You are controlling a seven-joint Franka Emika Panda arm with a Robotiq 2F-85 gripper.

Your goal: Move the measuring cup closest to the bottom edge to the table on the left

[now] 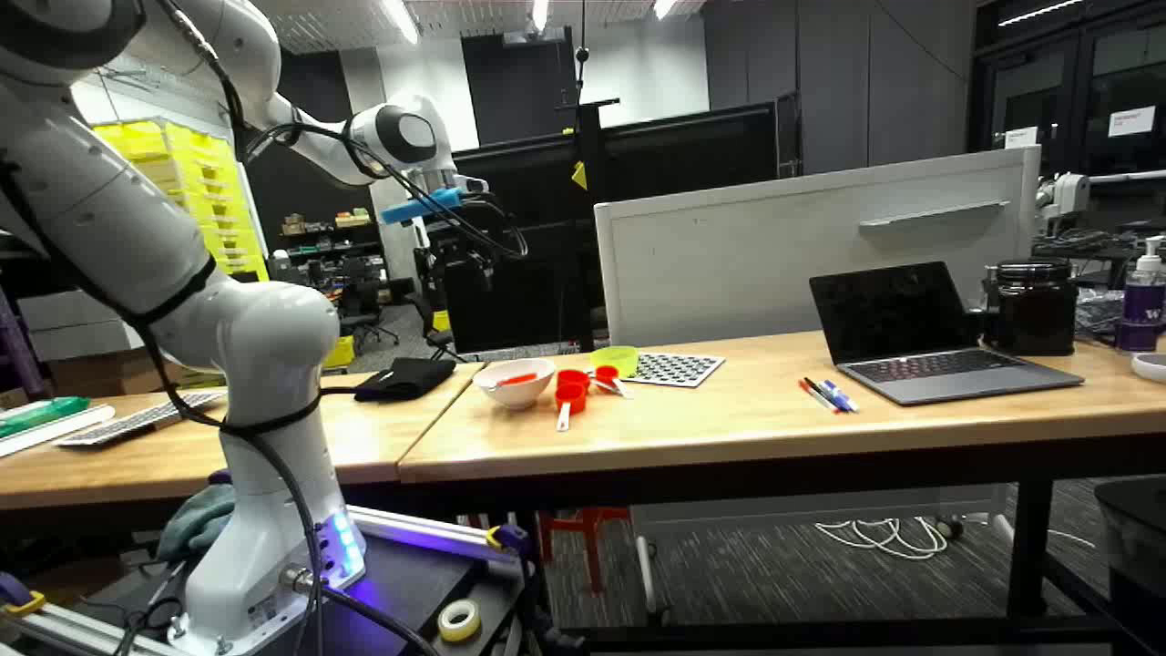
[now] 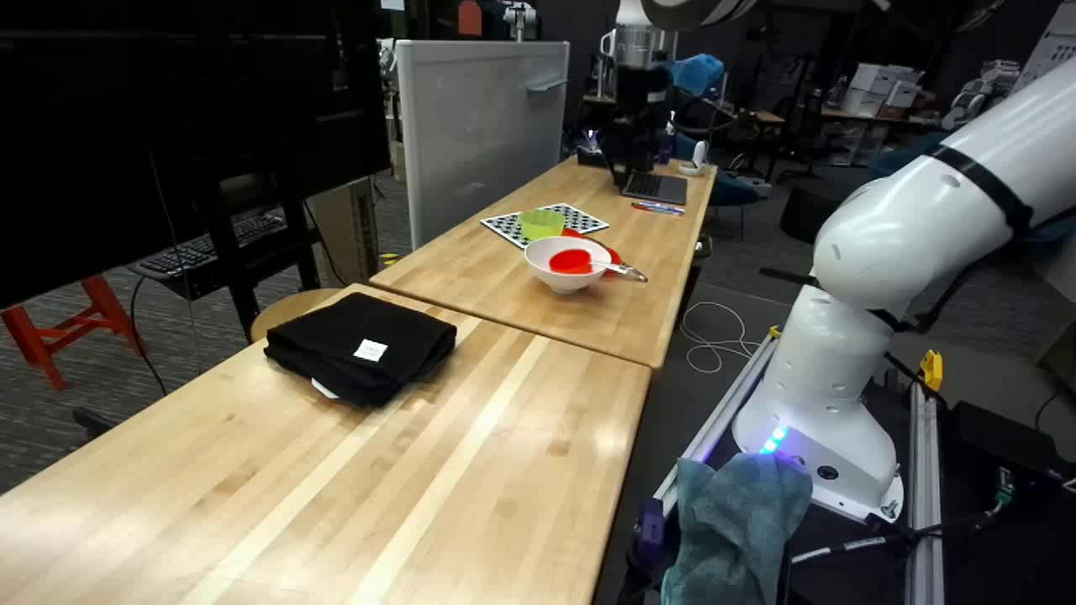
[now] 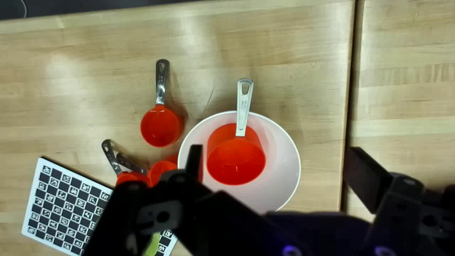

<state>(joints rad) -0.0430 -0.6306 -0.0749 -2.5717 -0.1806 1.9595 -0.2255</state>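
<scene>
The red measuring cup nearest the front edge lies on the long bench (image 1: 765, 410) with its handle toward that edge; it shows in an exterior view (image 1: 571, 397) and in the wrist view (image 3: 160, 127). The bowl mostly hides it in the other exterior picture. The shorter left table is light wood, in both exterior views (image 1: 364, 437) (image 2: 378, 479) and at the right of the wrist view (image 3: 408, 78). My gripper (image 3: 279, 163) is open and empty, held high above the white bowl (image 3: 280, 170) and the table seam (image 1: 460, 273).
A larger red cup (image 3: 236, 160) sits in the white bowl (image 2: 546, 273). More red cups (image 3: 131, 177) lie beside a checkered board (image 3: 67, 209) and a green bowl (image 2: 541, 224). A folded black cloth (image 2: 361, 344) lies on the left table. A laptop (image 1: 911, 346) and pens (image 1: 829, 395) stand farther right.
</scene>
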